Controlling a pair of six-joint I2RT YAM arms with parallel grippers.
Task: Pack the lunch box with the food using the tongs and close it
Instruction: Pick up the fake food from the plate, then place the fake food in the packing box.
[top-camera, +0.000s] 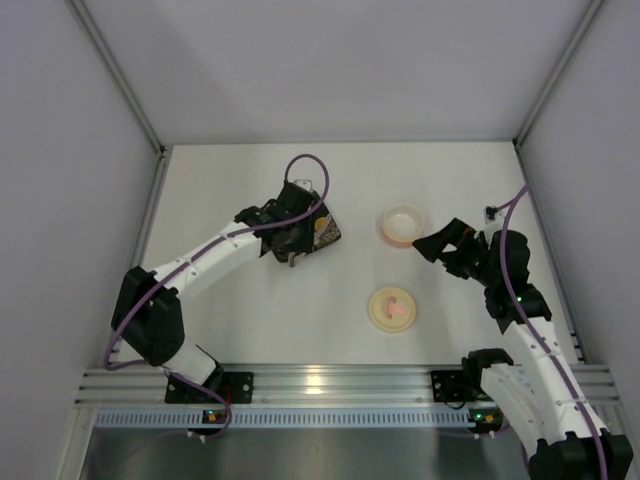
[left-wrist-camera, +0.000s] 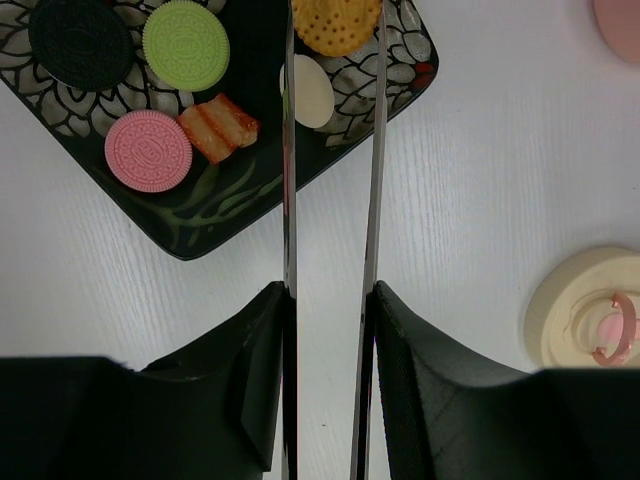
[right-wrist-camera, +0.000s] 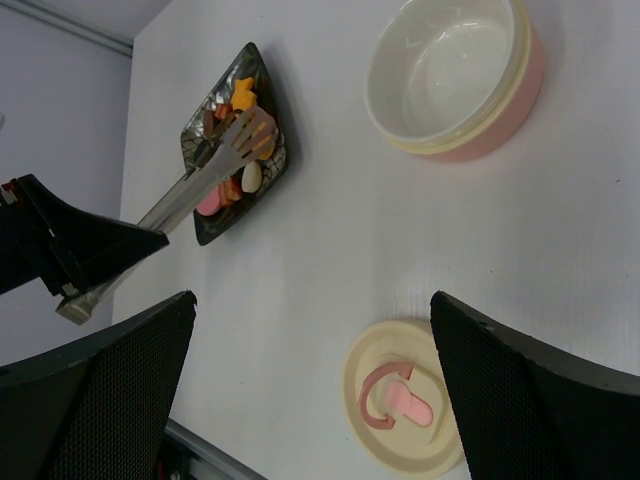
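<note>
Because the food (left-wrist-camera: 185, 45) lies on the dark plate (left-wrist-camera: 190, 235), the left gripper (left-wrist-camera: 330, 295) pinches the tongs (left-wrist-camera: 377, 150) over it — the right gripper (right-wrist-camera: 312, 300) gapes wide near the empty lunch box (right-wrist-camera: 490, 140) (lid (right-wrist-camera: 400, 400) off).

No text, label, brand or number can be read anywhere. In the left wrist view, the green cookie (left-wrist-camera: 186, 45) and pink cookie (left-wrist-camera: 148, 150) on the plate (left-wrist-camera: 190, 225) bear embossed patterns, perhaps lettering, too fine to make out.
</note>
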